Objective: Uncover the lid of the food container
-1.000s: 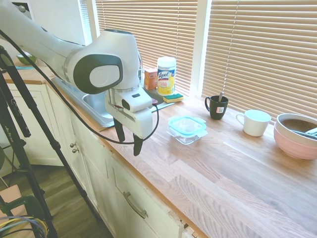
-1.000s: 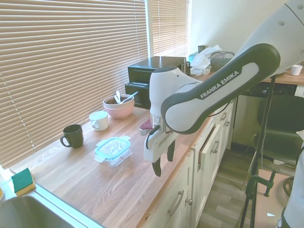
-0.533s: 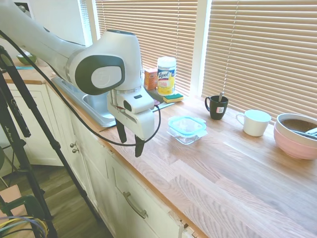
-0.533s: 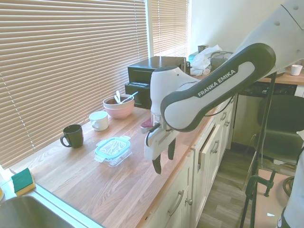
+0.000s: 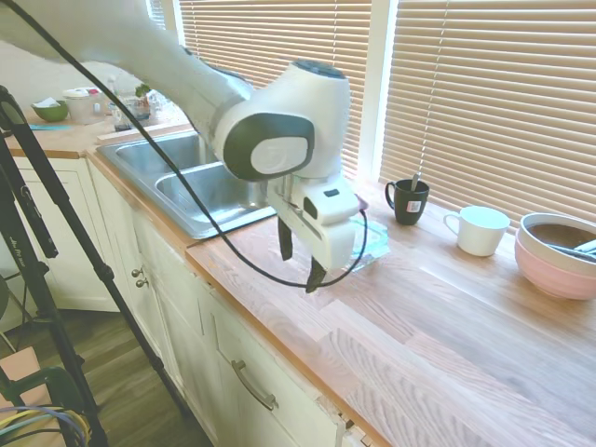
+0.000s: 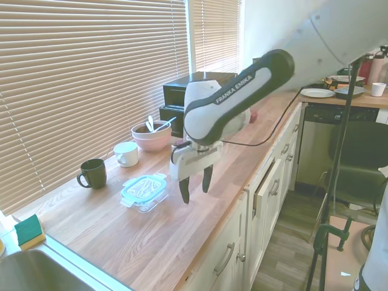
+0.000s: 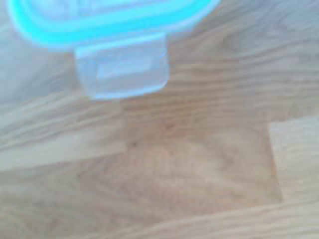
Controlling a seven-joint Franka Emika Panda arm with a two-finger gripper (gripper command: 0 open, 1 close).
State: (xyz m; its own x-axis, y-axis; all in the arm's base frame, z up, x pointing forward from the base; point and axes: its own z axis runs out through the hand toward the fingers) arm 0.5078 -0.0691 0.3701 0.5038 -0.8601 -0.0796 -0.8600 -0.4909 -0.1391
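Observation:
The food container [image 6: 150, 202] is a small clear glass dish on the wooden counter, and the lid [image 6: 143, 187] with its teal rim lies shut on top of it. My gripper [image 6: 196, 192] hangs open and empty just above the counter, beside the container on the side toward the counter's front edge. In the first exterior view my gripper [image 5: 299, 268] hides most of the container; only a teal corner of the lid [image 5: 377, 244] shows. The wrist view shows the lid's rim [image 7: 99, 25] and one clear snap tab [image 7: 122, 69] over bare wood.
Along the window stand a black mug [image 5: 407, 200], a white cup [image 5: 480, 230] and a pink bowl [image 5: 559, 253]. A steel sink [image 5: 200, 186] lies at one end of the counter with a sponge [image 6: 28, 231] near it. A black appliance [image 6: 182, 91] sits past the bowl.
The arm has swung in from the counter's front edge, over the wood, to right beside the container. The fingers stay open and the container has not moved.

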